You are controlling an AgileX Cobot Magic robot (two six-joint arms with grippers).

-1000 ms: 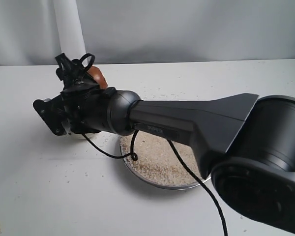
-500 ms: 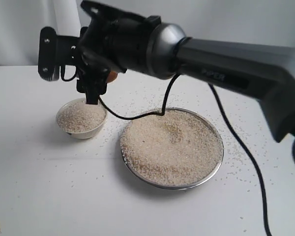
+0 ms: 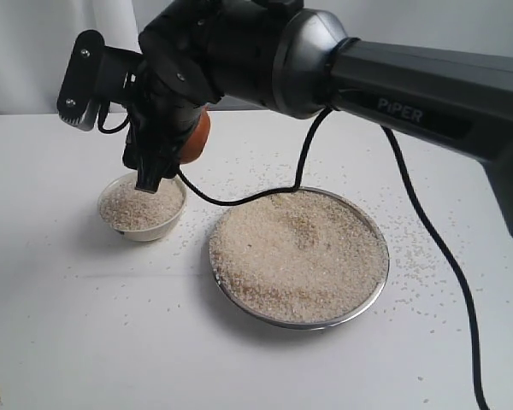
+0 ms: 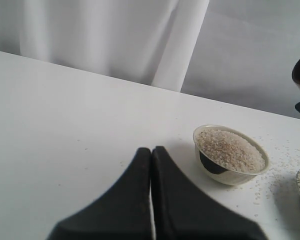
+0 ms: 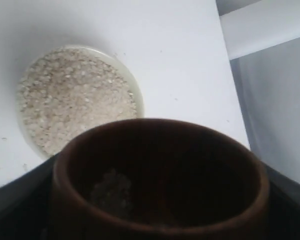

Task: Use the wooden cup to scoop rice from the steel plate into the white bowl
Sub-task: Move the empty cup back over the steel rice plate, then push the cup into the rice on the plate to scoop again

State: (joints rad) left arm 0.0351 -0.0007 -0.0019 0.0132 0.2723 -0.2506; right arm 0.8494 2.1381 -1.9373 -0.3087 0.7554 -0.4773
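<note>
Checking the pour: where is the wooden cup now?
Exterior view, left side: the wooden cup, gripped by the right tool, hangs just above the white bowl.

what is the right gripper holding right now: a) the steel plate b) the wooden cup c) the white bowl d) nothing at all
b: in the right wrist view the wooden cup sits clamped between the dark jaws on both sides, while the white bowl lies lower down, not gripped.
</note>
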